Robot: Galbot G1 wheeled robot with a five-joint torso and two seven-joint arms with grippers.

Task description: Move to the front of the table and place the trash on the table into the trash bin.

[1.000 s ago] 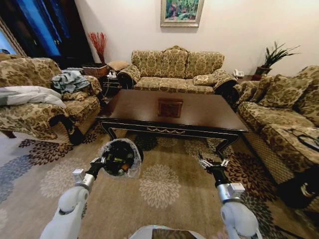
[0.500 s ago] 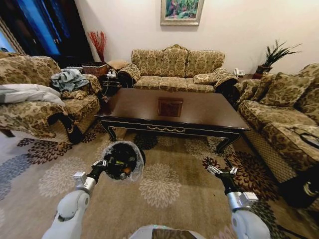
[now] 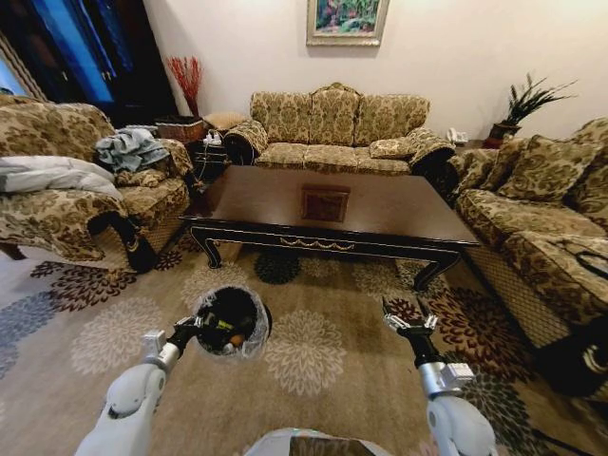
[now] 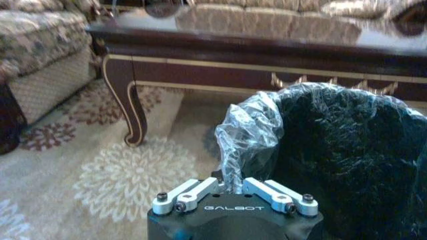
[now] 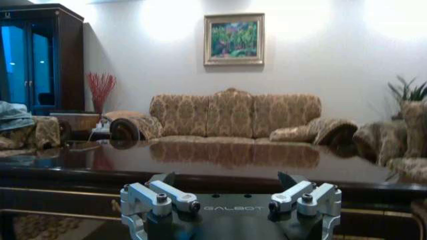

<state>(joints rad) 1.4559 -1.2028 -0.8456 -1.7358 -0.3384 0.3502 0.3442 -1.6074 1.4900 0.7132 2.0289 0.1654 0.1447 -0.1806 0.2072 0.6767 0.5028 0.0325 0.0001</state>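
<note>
Before the table [image 3: 332,204], left pincer [image 3: 194,326] still grips the trash bin [image 3: 231,321], now lower; right pincer [image 3: 409,323] open.

arms: rounded pale grey-white shells, silver wrist blocks
left claw [image 4: 234,192]: silver links, dark screws, black base marked GALBOT
right claw [image 5: 230,192]: same build

Head view: high, looking forward and down over table [image 3: 380,214]; wrist views: low, facing its near edge; sofa [image 5: 233,117] shared with right wrist view
</note>
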